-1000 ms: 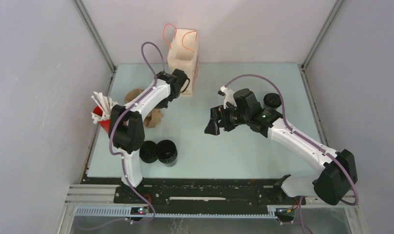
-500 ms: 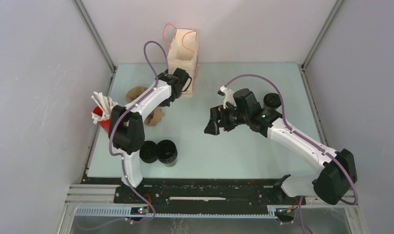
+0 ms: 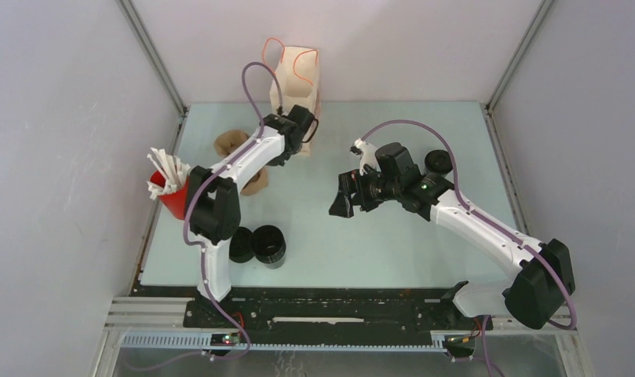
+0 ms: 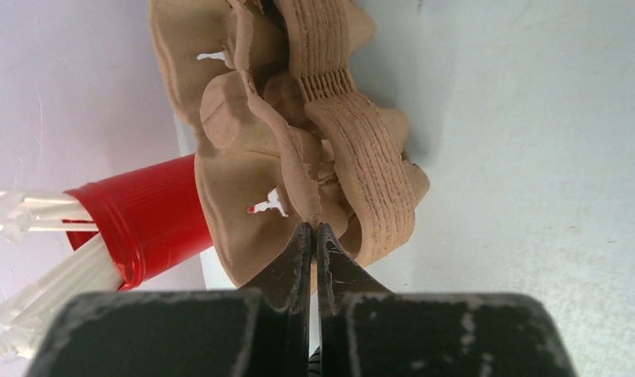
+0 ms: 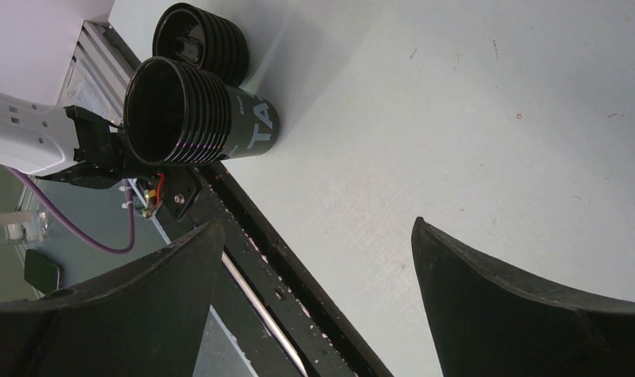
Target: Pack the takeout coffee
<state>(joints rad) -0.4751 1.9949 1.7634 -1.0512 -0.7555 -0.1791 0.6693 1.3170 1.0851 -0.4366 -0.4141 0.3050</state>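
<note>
Brown pulp carrier (image 4: 243, 118) appears pinched by the closed left gripper (image 4: 314, 232); right gripper (image 5: 315, 226), jaws wide apart, should squarely straddle the takeout coffee (image 3: 268, 245) standing near the left arm's base (image 3: 213, 287).

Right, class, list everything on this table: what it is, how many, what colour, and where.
takeout coffee cups: 3, black; two together near left, one far right
cup carrier: 1, brown; far left
red cup with white sticks: 1; left edge
paper bag: 1, cream, orange handles; far centre
table: 1, pale green
left gripper: 1, black; shut on the cup carrier's rim
right gripper: 1, black; open, empty, mid-table
</note>
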